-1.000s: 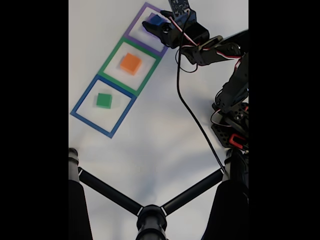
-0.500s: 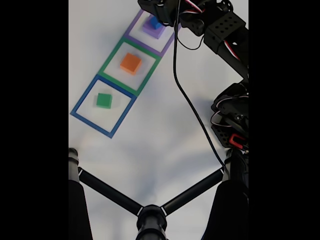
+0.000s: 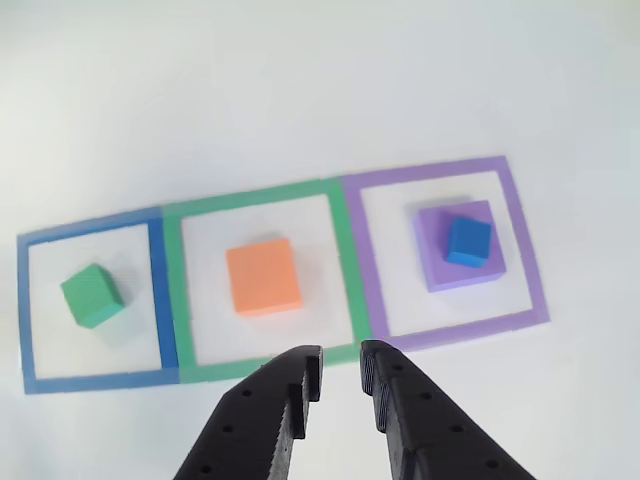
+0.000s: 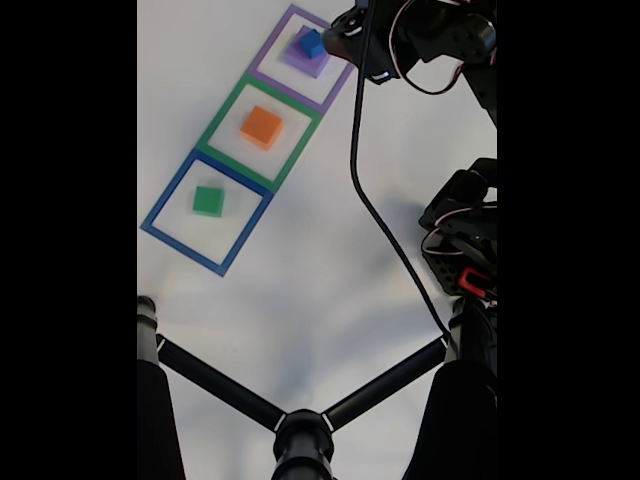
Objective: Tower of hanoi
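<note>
Four blocks [image 3: 264, 277] in three taped squares [image 3: 262, 287].

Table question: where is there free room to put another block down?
Bare white table runs above the three squares, and below them beside the end effector. Each square is occupied: green cube, orange block, and blue cube on the purple block.

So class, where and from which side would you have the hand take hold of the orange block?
Grip the orange block across two opposite flat side faces, coming straight down from above. It lies flat and alone in the green square, with bare surface on every side for the hand's fingers.
</note>
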You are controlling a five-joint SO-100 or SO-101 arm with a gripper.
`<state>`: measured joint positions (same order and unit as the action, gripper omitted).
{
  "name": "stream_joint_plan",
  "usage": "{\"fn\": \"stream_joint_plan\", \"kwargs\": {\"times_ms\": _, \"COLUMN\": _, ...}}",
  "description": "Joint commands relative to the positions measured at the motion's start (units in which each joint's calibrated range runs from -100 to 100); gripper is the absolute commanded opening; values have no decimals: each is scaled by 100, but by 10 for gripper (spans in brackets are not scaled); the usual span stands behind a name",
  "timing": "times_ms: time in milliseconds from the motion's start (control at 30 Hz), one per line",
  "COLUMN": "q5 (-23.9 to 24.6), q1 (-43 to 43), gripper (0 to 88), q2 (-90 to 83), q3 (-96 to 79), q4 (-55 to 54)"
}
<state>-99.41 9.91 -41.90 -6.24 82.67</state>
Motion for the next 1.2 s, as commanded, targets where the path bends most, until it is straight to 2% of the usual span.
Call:
{"fn": "stream_joint_plan", "kwargs": {"times_ms": 0, "q5": -59, "q1": -316, "gripper": 0, "q2": -249, "q3": 283, "q4": 131}}
{"fn": "stream_joint_plan", "kwargs": {"times_ms": 400, "q5": -59, "q1": -1109, "gripper": 0, "q2": -265, "q3": 392, "q4": 382}}
{"fn": "stream_joint_plan", "kwargs": {"times_ms": 600, "q5": -59, "q1": -1430, "gripper": 2, "q2": -378, "q3": -317, "q4": 131}}
{"fn": "stream_joint_plan", "kwargs": {"times_ms": 633, "q5": -59, "q1": -1460, "gripper": 24, "q2": -466, "q3": -599, "q4": -7}}
{"fn": "stream_joint_plan", "kwargs": {"times_ms": 700, "q5": -59, "q1": -1506, "gripper": 107, "q2": -666, "q3": -1171, "q4": -420}}
{"fn": "stream_joint_plan", "kwargs": {"times_ms": 833, "q5": -59, "q1": -1643, "gripper": 193, "q2": -938, "q3": -2270, "q4": -1440}}
{"fn": "stream_joint_plan", "kwargs": {"times_ms": 1167, "q5": -59, "q1": -1963, "gripper": 300, "q2": -1011, "q3": -5215, "q4": -5106}}
